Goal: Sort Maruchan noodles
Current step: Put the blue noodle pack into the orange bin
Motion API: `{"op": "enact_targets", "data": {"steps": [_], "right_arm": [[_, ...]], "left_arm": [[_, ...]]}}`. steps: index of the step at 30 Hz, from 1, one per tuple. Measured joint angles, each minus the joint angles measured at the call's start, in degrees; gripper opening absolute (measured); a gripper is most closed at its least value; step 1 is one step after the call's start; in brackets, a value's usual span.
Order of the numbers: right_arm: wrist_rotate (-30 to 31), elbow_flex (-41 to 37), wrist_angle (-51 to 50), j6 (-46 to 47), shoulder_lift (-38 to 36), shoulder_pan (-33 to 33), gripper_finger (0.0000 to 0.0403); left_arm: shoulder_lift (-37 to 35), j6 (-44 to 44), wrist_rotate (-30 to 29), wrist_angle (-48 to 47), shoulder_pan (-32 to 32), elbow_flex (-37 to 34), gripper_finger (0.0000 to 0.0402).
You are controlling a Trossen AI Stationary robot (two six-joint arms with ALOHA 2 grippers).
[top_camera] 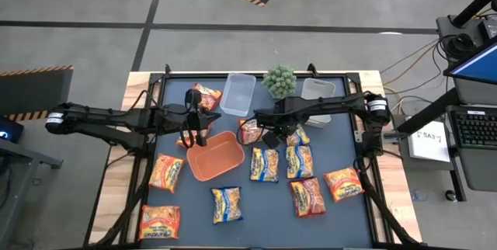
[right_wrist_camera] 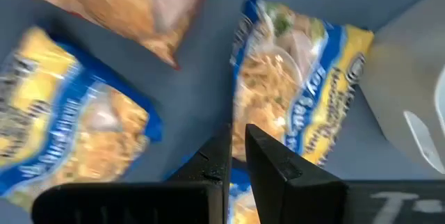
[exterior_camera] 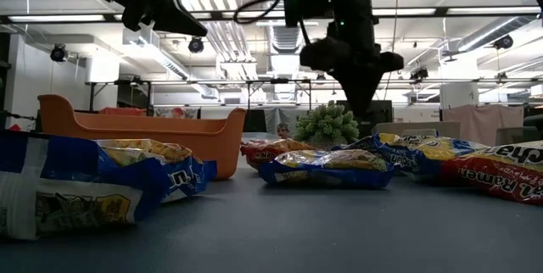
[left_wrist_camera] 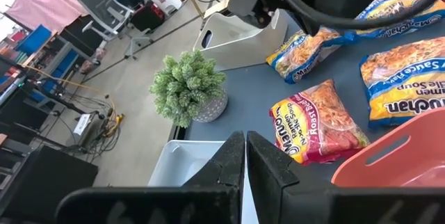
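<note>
Low view, foreground: the Maruchan noodles lie flat on the dark table [top_camera: 194, 227]; a yellow-and-blue packet [exterior_camera: 76, 184] fills the lower left and a red packet [exterior_camera: 501, 175] the right edge
Middle ground: the orange tray [top_camera: 215, 155] sits left of centre in the high view, with no packet showing inside it
Right gripper [right_wrist_camera: 236, 147]: fingers pinched together on nothing, hanging over a yellow-and-blue packet by the tub [top_camera: 297, 135] just right of centre
Left gripper [left_wrist_camera: 245, 156]: fingers clenched and empty, above the tray's upper-left corner
Far end: a potted plant [top_camera: 279, 81] between a clear tub [top_camera: 238, 93] and a pale tub [top_camera: 318, 91] along the top edge of the table
Step in hand: likely early sorting; all packets are loose on the table and neither arm carries one
Next move: the right fingers probably need to spread and drop over the packet beneath; the crinkly wrap may slip or bunch
Count, packets: eleven in the high view; four yellow-and-blue, about three red, about four orange
Count, containers: two tubs, one tray
Count, plants: one
</note>
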Motion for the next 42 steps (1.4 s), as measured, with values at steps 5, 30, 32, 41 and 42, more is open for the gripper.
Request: {"op": "enact_targets", "data": {"steps": [5, 30, 32, 41, 42], "right_arm": [[0.0, 0.0, -1.2, 0.7, 1.0, 0.0, 0.004], [-3.3, 0.0, -0.8, 8.4, 0.9, 2.7, 0.0255], [-2.6, 0.0, -0.7, 9.1, 1.4, 3.1, 0.0252], [3.3, -0.3, -0.1, 8.4, 5.9, 3.3, 0.0216], [4.2, -0.3, -0.1, 8.2, 6.5, 3.3, 0.0211]], "left_arm": [[0.0, -0.3, 0.0, -0.6, 0.0, 0.0, 0.0], [0.0, -2.4, 0.0, -1.4, 0.0, 0.0, 0.0], [0.0, -2.5, 0.0, -1.6, 0.0, 0.0, 0.0], [0.0, -2.7, 0.0, -1.6, 0.0, 0.0, 0.0], [0.0, -2.7, 0.0, -1.6, 0.0, 0.0, 0.0]]}}
